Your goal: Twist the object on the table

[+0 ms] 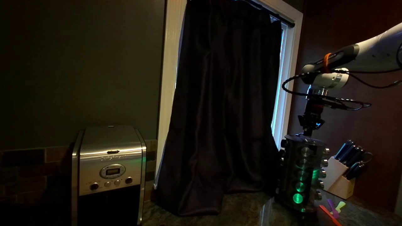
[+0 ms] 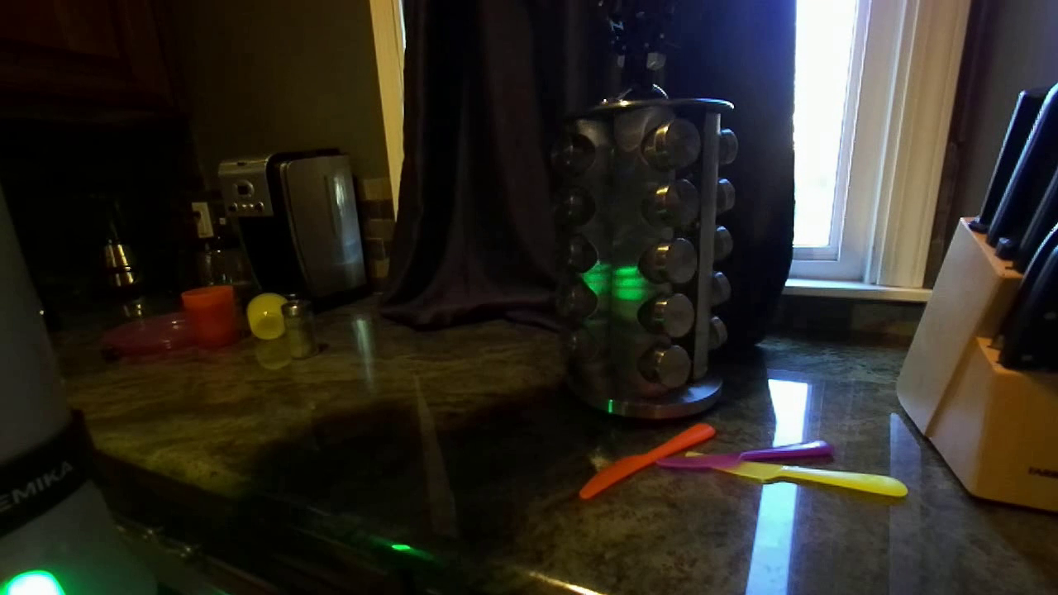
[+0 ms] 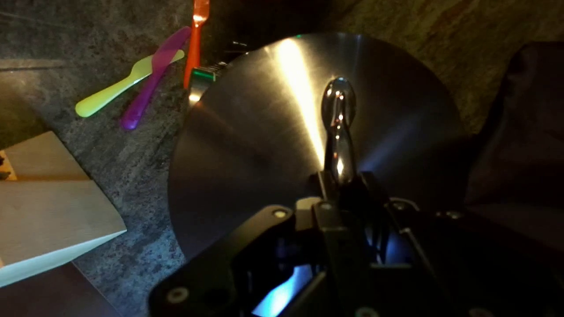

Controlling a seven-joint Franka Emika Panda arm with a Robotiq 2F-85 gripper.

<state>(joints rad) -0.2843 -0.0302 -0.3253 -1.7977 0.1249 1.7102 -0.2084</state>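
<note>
Lengthwise upright, the spice rack [image 2: 628,256]

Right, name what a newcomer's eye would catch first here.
It would probably land on the tall spice rack, glinting green on the dark countertop. Next come the pincer, closed around the shiny handle atop it, and the orange, purple and yellow utensils lying near its base.

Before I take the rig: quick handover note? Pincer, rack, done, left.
Pincer: jaws closely straddle the handle atop the spice rack; firm grip can't be confirmed.
Rack: upright on the countertop, coloured utensils near its base.
Done: pincer at the handle; whether the rack has been twisted can't be told.
Left: probably check grip, then twist.
</note>
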